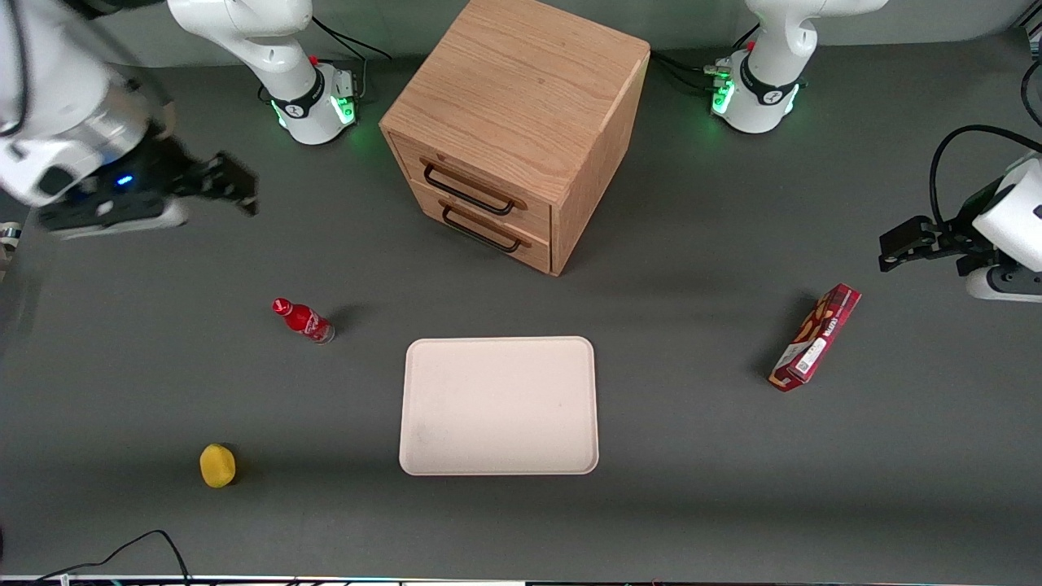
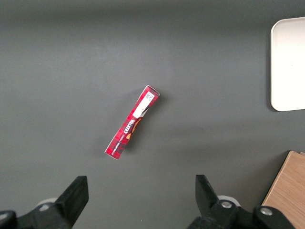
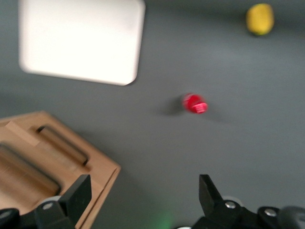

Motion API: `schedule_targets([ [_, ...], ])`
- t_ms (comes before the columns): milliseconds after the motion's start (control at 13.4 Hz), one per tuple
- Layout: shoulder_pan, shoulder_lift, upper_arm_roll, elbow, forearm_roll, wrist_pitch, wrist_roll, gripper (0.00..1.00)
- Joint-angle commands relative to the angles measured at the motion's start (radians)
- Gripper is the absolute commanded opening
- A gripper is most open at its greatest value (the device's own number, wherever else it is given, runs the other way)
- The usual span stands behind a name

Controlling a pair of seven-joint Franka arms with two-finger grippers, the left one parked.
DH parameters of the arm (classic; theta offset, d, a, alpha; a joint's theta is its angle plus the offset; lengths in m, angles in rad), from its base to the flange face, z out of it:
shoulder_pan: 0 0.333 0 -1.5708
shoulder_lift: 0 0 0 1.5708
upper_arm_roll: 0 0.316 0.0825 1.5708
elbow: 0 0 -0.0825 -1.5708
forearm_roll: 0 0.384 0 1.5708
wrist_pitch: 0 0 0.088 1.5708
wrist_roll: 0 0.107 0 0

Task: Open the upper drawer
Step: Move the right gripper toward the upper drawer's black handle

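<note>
The oak cabinet (image 1: 521, 89) stands at the middle of the table, farther from the front camera than the tray. Its upper drawer (image 1: 480, 181) is shut, and its thin black bar handle (image 1: 468, 190) sits just above the bottom drawer (image 1: 498, 241) with its own handle. My right gripper (image 1: 229, 187) hangs above the table toward the working arm's end, well apart from the cabinet and its handles. It is open and empty. In the right wrist view the gripper (image 3: 143, 191) hovers over bare table beside the cabinet's corner (image 3: 97, 169).
A white tray (image 1: 498, 404) lies in front of the cabinet, nearer the front camera. A red bottle (image 1: 304, 321) and a yellow lemon (image 1: 217, 465) lie toward the working arm's end. A red snack box (image 1: 816, 337) lies toward the parked arm's end.
</note>
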Motion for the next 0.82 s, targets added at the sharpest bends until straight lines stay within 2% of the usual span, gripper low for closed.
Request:
schedule_targets([
  [0, 0.000, 0.014, 0.049, 0.030, 0.092, -0.029, -0.015, 1.00],
  [224, 0.001, 0.019, 0.105, 0.043, 0.231, -0.023, -0.120, 1.00],
  [449, 0.001, 0.064, 0.164, 0.043, 0.288, -0.020, -0.274, 1.00],
  [598, 0.001, 0.106, 0.218, 0.036, 0.363, -0.020, -0.303, 1.00],
  [748, 0.003, 0.146, 0.301, 0.025, 0.358, -0.005, -0.314, 1.00],
])
